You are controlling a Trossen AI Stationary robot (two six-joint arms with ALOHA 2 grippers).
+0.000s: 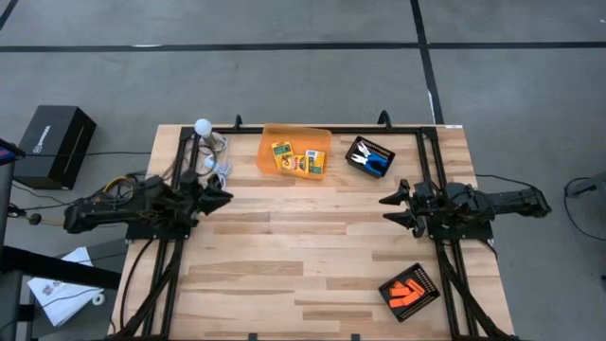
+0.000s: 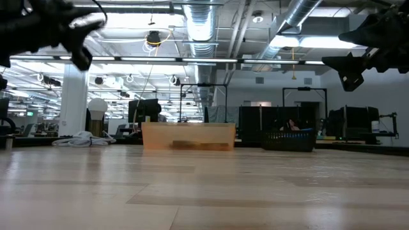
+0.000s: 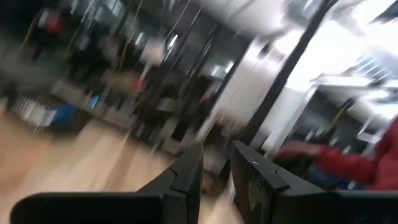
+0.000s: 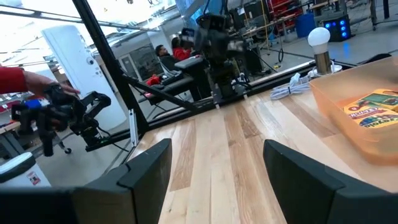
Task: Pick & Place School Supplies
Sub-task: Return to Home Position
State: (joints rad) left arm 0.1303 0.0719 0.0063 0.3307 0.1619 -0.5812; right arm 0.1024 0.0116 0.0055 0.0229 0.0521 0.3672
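Trays first: two black ones, plus one orange bin [image 1: 268, 161], all on the one table [image 1: 284, 256]. I take the table's far edge as twelve.

The bin stands at the far edge, mid-table, with yellow-and-green crayon boxes [image 1: 281, 152] lying flat inside. There are at least two, maybe three; I can't split them cleanly. Just beside it at three o'clock is one tray [image 1: 380, 147] holding blue-handled scissors [image 1: 376, 167]; how many pairs I cannot tell. The other tray [image 1: 428, 280] sits alone near the right front corner with a clump of orange erasers [image 1: 405, 292] in it, too small to count.

Two arms, both raised off the wood and facing each other across the middle. The right gripper [image 1: 390, 209] has its fingers [image 4: 149, 165] spread wide and holds nothing. From it the scissors lie at eleven o'clock, the crayon boxes at ten and the erasers at five to six — all well apart from it. The left gripper [image 1: 222, 196] shows only a narrow gap between its fingers [image 3: 186, 177], with nothing in it; the crayon boxes lie at its two o'clock, near but not touching.

One white-bulbed lamp [image 1: 202, 125] stands at the far left corner, by a coil of white cable [image 1: 218, 169].
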